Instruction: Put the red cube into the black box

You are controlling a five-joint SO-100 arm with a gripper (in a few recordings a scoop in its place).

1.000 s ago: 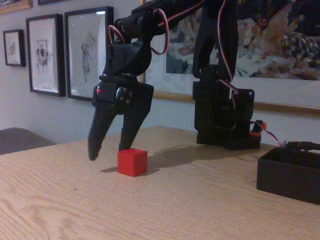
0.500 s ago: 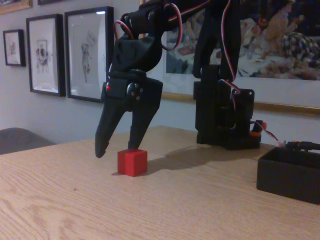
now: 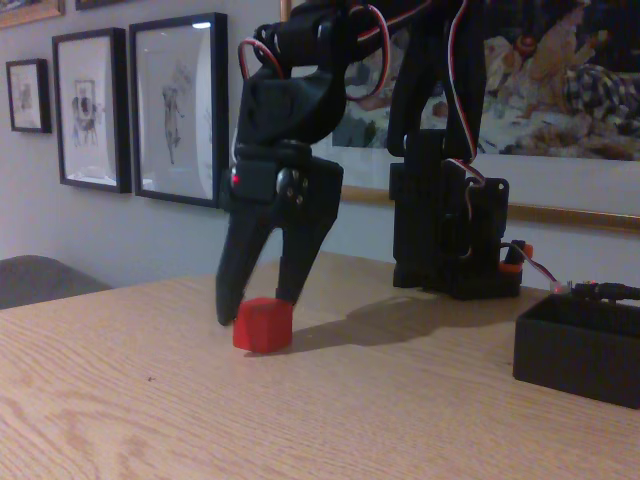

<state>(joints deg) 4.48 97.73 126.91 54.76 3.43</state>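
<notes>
The red cube [image 3: 263, 326] sits on the wooden table [image 3: 330, 410], left of centre in the fixed view. My black gripper [image 3: 257, 308] points down over it and is open, one finger on each side of the cube. The left fingertip [image 3: 228, 316] reaches down beside the cube's left face and seems to touch it. The right fingertip [image 3: 286, 294] is at the cube's upper back right edge. The black box [image 3: 580, 345] stands at the right edge of the table, well apart from the cube.
The arm's tall black base [image 3: 450, 230] with red and white wires stands at the back of the table, between cube and box. Framed pictures [image 3: 175, 105] hang on the wall behind. Bare tabletop lies between the cube and the box.
The gripper has moved right and lowered until its fingers straddle the cube. The cube looks slightly turned on the spot, as if nudged.
</notes>
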